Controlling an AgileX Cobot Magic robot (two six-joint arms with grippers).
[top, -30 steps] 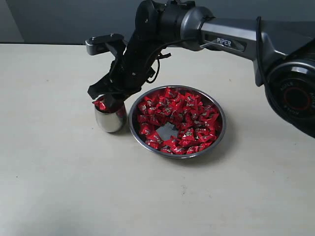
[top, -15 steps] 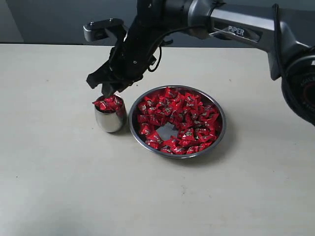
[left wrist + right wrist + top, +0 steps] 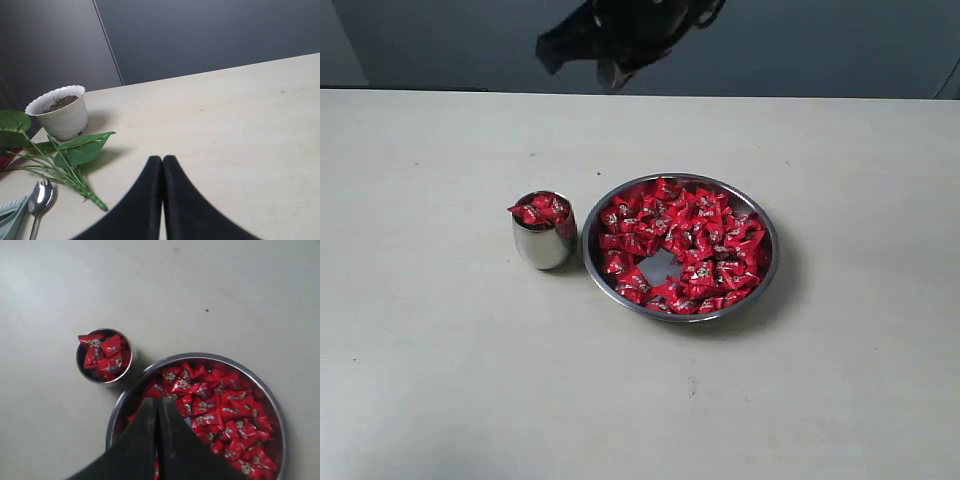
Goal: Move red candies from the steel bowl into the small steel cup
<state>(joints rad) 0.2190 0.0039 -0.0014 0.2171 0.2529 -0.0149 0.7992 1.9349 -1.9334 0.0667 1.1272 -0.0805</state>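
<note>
Exterior view. The small steel cup (image 3: 544, 243) stands on the pale table (image 3: 440, 380), just beside the left rim of the steel bowl (image 3: 772, 248); whether the rims touch, I cannot tell. Red candies (image 3: 705, 235) ring the bowl, with one bare steel patch (image 3: 660, 266) near its middle. More of them are heaped above the cup's lip. The right gripper (image 3: 612, 70) is a dark blur at the top edge, high above cup and bowl; its state is unreadable here. There is wide bare tabletop on every side of the pair, most of it toward the near edge.

Left wrist view. The left gripper (image 3: 162, 159) has its black fingers pressed together, with nothing between them. Open table lies ahead as far as the far edge and the dark wall. To one side are a white pot (image 3: 61, 115) of soil, a leafy stem (image 3: 75, 150) and a spoon (image 3: 40, 196).

Right wrist view. The right gripper (image 3: 156, 402) has its fingers closed tip to tip and empty. It hangs over the bowl's cup-side rim, well above both. The cup is full to the brim, and clear table lies beyond it.
</note>
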